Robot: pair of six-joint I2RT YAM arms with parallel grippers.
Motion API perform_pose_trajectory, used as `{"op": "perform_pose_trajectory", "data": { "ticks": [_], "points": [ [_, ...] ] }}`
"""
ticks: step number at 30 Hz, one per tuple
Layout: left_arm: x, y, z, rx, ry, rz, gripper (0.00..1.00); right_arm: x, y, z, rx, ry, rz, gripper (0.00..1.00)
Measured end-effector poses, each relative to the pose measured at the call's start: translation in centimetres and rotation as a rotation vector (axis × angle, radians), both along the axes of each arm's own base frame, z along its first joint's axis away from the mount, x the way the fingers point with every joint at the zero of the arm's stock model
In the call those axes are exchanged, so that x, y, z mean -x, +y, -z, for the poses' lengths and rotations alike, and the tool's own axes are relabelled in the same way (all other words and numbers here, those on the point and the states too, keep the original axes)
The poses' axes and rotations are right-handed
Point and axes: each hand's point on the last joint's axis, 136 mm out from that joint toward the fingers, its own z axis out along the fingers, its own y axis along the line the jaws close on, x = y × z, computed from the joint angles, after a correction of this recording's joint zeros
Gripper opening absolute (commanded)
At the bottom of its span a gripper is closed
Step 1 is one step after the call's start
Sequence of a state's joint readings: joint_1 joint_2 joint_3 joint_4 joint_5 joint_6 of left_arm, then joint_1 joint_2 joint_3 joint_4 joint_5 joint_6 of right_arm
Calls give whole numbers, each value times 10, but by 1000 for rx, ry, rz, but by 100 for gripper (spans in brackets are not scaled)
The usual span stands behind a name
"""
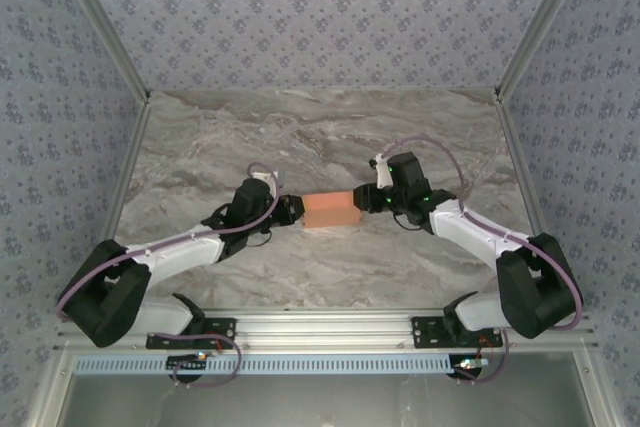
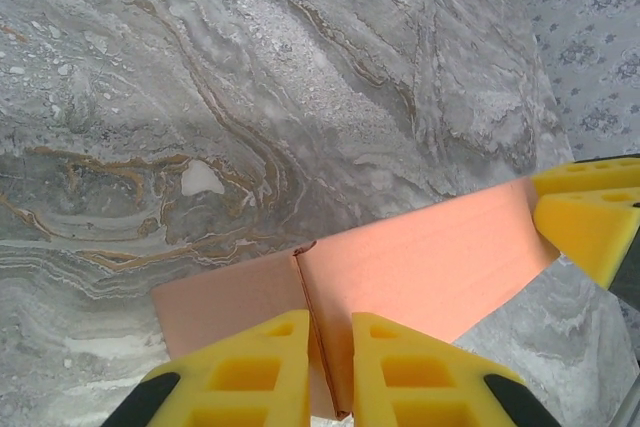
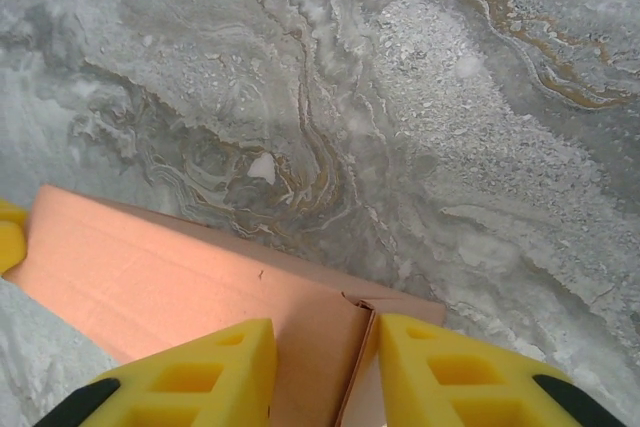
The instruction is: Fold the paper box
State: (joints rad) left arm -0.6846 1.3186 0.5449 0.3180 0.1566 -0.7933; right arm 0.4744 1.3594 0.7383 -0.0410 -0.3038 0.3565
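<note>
Looking down from above, I see the left arm (image 1: pixel 170 252) reach in from the near left over the grey marble table (image 1: pixel 300 137). The left gripper (image 1: pixel 293 212) is at the left end of the paper box (image 1: pixel 330 211). In its own camera, its two yellow fingers (image 2: pixel 260 372) are almost together. A thin wall of orange card stands up between them, and both fingers press on it. So this gripper has hold of the box.

The box is a small orange shape with raised sides. It is at the middle of the table, right between the two grippers. I cannot tell if its bottom touches the marble.

The right gripper (image 1: pixel 366 200) is at the right end of the box. In its camera, its yellow fingers (image 3: pixel 200 382) are a bit more apart than the left ones. The folded end of the card sits in the gap, and the fingers stand around it, not yet closed on it. It does not hold the box yet. The right arm (image 1: pixel 490 237) comes in from the near right.
</note>
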Motion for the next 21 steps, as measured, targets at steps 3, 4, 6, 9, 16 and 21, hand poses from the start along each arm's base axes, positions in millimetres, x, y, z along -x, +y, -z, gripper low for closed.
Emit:
{"op": "perform_pose_trajectory", "data": {
  "ticks": [3,4,6,9,16,21],
  "points": [
    [0,0,0,9,-3,-3,15,0,0,1,-30,3,2,31],
    [0,0,0,10,-3,-4,16,-1,0,1,-37,2,4,31],
    [-1,0,0,13,-2,-7,20,-1,0,1,-46,0,4,31],
    [-1,0,1,8,1,-5,28,-1,0,1,-53,1,3,32],
    [0,1,4,-17,24,-2,36,0,0,0,-55,2,0,34],
    [-1,-3,3,-8,32,9,34,0,1,-1,-70,12,13,31]
  ]
}}
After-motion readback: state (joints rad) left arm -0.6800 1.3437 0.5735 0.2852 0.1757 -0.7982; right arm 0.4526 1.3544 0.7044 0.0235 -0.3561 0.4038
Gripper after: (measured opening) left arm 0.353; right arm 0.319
